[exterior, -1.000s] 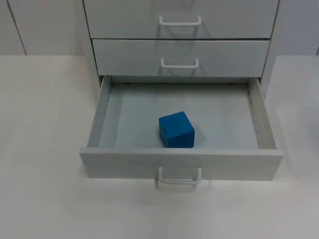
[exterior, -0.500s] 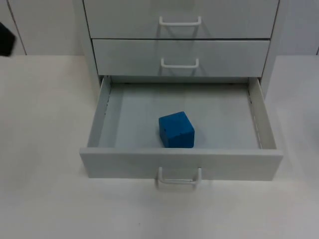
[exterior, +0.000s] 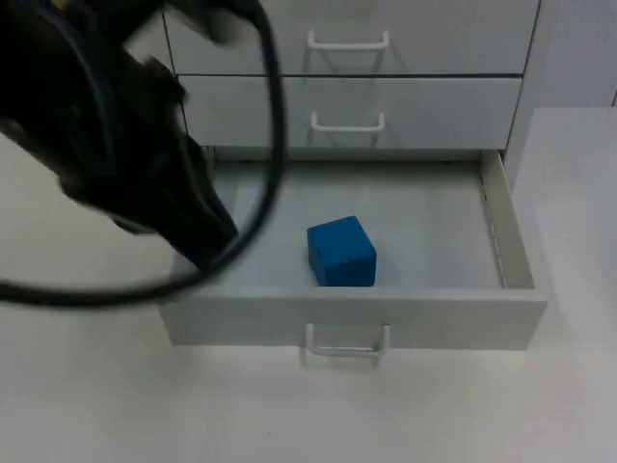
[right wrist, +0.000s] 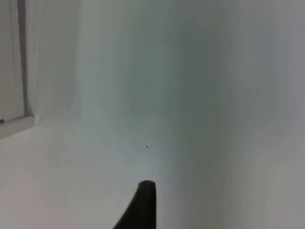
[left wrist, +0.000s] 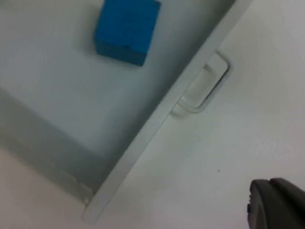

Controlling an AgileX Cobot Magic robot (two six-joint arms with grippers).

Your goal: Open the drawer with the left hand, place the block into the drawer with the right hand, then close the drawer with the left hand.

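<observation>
A blue block lies inside the pulled-out bottom drawer of the grey cabinet, near its front panel. The drawer's white handle sticks out toward the table's front. My left arm hangs blurred over the drawer's left side, and its gripper is shut with nothing in it, left of the block. From the left wrist I see the block, the drawer's front rim, the handle and two black fingertips. A fingertip of my right gripper stands over bare white table with nothing held.
Two closed drawers with white handles sit above the open one. White table spreads in front of the drawer and to the cabinet's right. A pale cabinet edge stands beside the right gripper.
My left arm has swung in from the upper left and now covers the drawer's left side. Block and drawer have not moved.
</observation>
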